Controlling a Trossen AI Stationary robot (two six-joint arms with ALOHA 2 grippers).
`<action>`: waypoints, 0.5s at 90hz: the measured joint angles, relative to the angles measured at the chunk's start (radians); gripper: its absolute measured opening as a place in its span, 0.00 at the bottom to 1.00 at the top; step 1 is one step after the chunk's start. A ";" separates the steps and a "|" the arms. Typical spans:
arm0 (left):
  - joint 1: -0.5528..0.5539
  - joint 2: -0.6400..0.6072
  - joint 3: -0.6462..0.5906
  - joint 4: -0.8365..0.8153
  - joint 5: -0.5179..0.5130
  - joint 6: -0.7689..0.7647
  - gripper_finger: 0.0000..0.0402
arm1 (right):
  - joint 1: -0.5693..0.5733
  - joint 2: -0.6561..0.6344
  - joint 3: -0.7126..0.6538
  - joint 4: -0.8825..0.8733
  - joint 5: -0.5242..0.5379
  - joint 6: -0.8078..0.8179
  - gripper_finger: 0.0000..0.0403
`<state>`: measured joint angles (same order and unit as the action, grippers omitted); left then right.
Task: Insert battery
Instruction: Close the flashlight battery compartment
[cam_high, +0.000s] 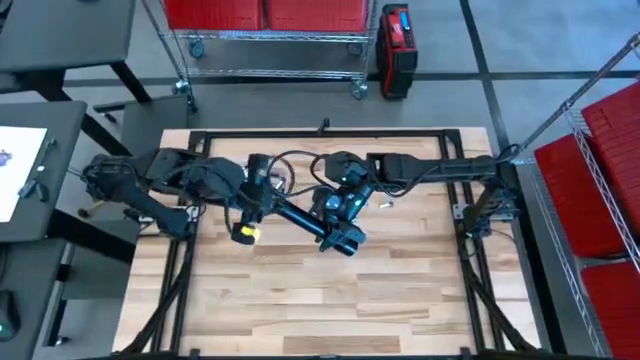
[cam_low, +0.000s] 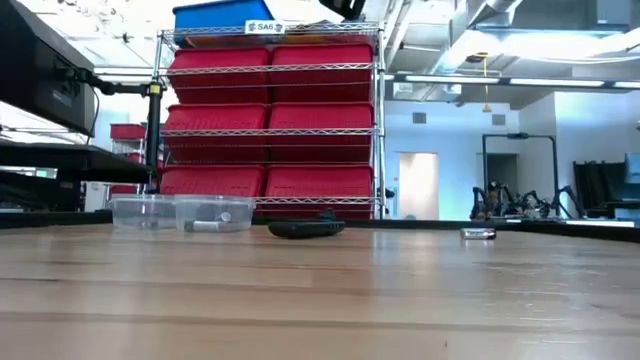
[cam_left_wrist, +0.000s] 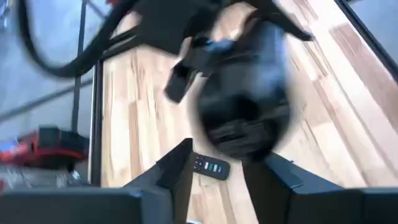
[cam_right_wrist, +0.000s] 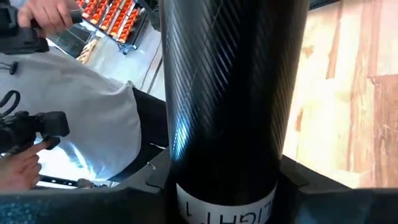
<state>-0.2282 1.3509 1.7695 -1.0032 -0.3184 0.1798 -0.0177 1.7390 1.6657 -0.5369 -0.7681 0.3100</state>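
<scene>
The pale wooden plank desk (cam_high: 300, 300) shows a smooth, lightly sheened finish with visible grain and seams between boards. Its black frame rails (cam_high: 185, 290) look like matt painted metal. The dark cylindrical tube (cam_right_wrist: 230, 93) seen in the right wrist view has a glossy carbon-fibre weave, with a white paper-like label (cam_right_wrist: 227, 208) at its base. Two clear plastic tubs (cam_low: 180, 212) in the low view are translucent and smooth. The small black remote (cam_low: 305, 229) looks like matt plastic. The red storage bins (cam_low: 270, 120) look like glossy plastic on a bright wire-metal rack (cam_low: 378, 120). A person's white garment (cam_right_wrist: 74, 118) is soft matt cloth.
</scene>
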 joint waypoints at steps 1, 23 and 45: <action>0.002 -0.002 0.000 -0.003 0.000 -0.014 0.34 | 0.000 0.000 0.000 0.000 0.000 0.000 0.33; 0.022 -0.075 0.000 -0.025 0.027 -0.279 0.52 | 0.001 0.000 -0.001 0.001 0.044 -0.036 0.33; 0.022 -0.140 0.002 -0.027 0.022 -0.493 0.53 | 0.003 0.000 -0.002 0.000 0.275 -0.134 0.33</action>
<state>-0.2066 1.2106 1.7718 -1.0306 -0.2966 -0.3136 -0.0147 1.7390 1.6642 -0.5369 -0.4928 0.1765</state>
